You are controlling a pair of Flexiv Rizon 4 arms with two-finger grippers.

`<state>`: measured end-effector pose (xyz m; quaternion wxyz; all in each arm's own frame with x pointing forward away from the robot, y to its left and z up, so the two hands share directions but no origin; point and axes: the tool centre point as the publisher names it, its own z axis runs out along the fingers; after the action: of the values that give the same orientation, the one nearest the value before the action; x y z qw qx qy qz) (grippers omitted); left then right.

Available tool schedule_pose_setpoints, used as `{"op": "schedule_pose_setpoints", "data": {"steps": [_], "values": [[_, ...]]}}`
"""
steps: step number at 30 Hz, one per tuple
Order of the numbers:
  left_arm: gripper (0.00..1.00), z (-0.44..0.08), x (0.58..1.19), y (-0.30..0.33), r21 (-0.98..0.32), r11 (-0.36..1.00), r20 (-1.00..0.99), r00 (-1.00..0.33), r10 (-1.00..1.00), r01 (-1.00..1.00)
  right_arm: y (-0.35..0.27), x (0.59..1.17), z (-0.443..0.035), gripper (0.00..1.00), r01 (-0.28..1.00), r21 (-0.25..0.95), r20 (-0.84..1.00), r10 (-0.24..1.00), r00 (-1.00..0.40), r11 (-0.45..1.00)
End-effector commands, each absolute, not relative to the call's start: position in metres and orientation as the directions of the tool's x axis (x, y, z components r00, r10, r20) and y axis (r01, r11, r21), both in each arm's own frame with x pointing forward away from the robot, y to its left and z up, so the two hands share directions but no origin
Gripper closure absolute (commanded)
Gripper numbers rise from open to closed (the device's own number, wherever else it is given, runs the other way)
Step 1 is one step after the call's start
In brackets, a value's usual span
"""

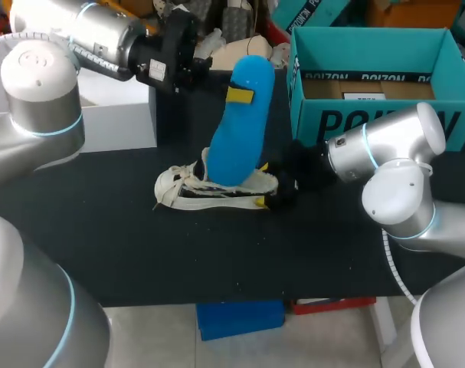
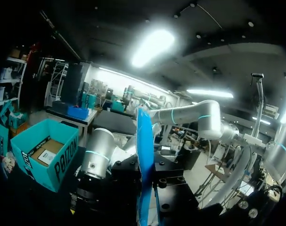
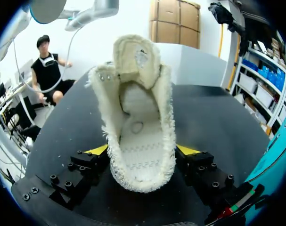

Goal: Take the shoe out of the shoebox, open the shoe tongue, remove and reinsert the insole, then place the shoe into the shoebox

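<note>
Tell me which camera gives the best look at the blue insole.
The head view: the blue insole shows its whole broad face, standing up over the shoe. The left wrist view catches it only edge-on, a thin strip between the fingers of the left gripper. The right wrist view shows the shoe's inside but no insole.

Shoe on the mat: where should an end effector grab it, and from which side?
Take the shoe by its heel, coming in low from the right, one finger on each sidewall, as the right end effector has it. The heel is narrow with upright walls, and the tongue stands open at the far end.
</note>
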<state>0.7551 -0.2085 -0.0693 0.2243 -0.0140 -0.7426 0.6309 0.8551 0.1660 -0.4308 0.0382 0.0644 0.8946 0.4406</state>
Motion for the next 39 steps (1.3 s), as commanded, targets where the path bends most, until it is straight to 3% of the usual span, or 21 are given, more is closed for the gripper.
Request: {"op": "schedule_pose_setpoints", "data": {"steps": [1, 20, 24, 39], "values": [[1.00, -0.050, 0.725, -0.205, -0.947, 0.163, 0.301, -0.943, 0.144, -0.278, 0.165, 0.855, -0.432, 1.00, 0.083, 0.792, -0.011, 0.149, -0.989, 0.605], [1.00, 0.050, 0.680, -0.191, -0.897, 0.124, 0.434, -0.899, 0.056, -0.425, 0.165, 0.855, -0.432, 1.00, 0.083, 0.792, -0.011, 0.149, -0.989, 0.605], [1.00, 0.064, 0.670, -0.191, -0.901, 0.147, 0.414, -0.910, 0.005, -0.409, 0.165, 0.855, -0.432, 1.00, 0.083, 0.792, -0.011, 0.149, -0.989, 0.605], [1.00, 0.088, 0.650, -0.193, -0.916, 0.039, 0.401, -0.915, 0.044, -0.400, 0.165, 0.855, -0.432, 1.00, 0.083, 0.792, -0.011, 0.149, -0.989, 0.605]]}}
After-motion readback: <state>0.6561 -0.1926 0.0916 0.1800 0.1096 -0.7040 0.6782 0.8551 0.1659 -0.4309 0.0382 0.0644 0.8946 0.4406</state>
